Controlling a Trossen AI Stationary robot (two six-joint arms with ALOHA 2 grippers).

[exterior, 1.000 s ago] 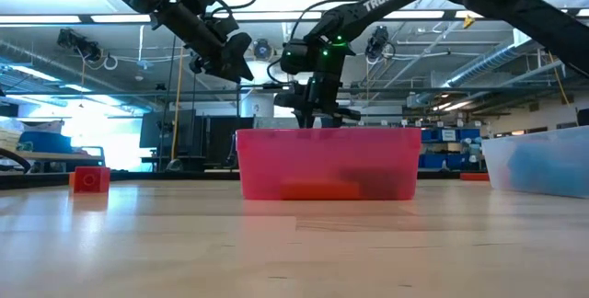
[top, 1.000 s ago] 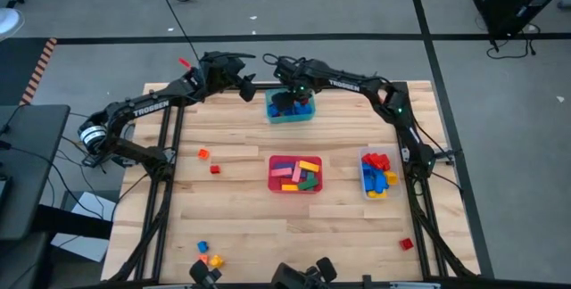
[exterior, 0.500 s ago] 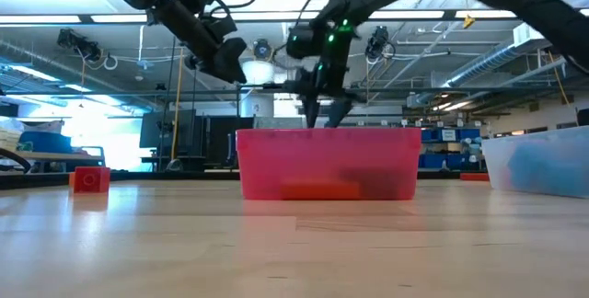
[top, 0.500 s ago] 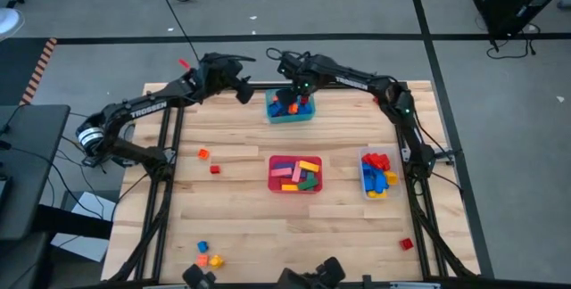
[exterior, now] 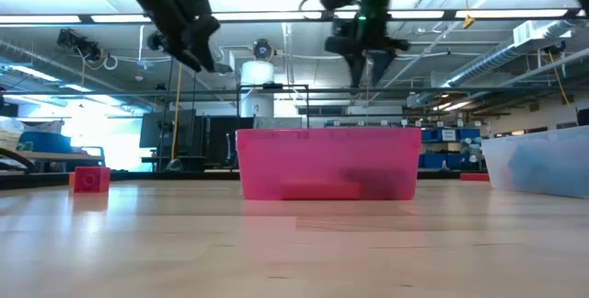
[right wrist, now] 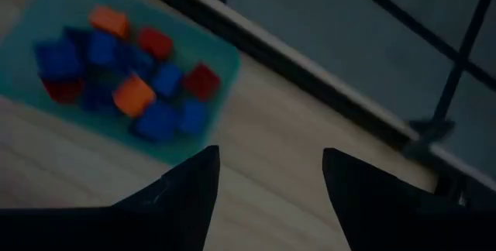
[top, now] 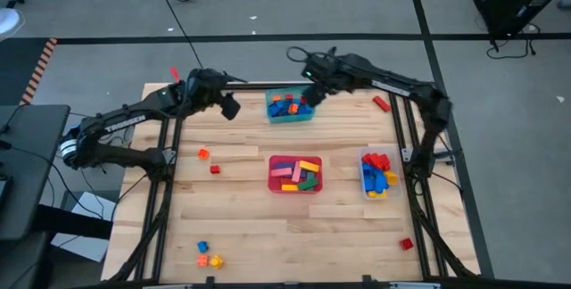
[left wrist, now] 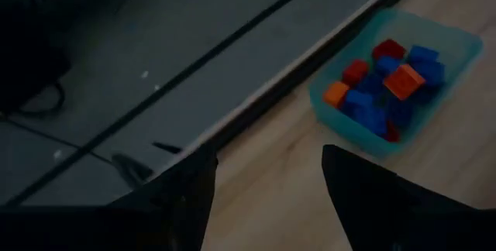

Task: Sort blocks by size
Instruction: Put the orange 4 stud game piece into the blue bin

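Wood table (top: 241, 218) sits on grey floor; both claws, left gripper (top: 230, 109) and right gripper (top: 311, 94), hang open, empty; pink tub (exterior: 327, 162) shows its blocks (top: 295, 174).

Pale wood-plank table (top: 241, 209), glossy plastic blocks (top: 298, 175), seemingly translucent pink tub (exterior: 327, 162)

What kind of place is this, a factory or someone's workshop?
Probably a robotics lab in an open industrial hall: bare ceiling pipes, shelving with blue bins behind, and a wooden table fitted with two robot arms sorting toy blocks.

Industrial lab: exposed ceiling ducts (exterior: 515, 54), taped floor (top: 268, 39).
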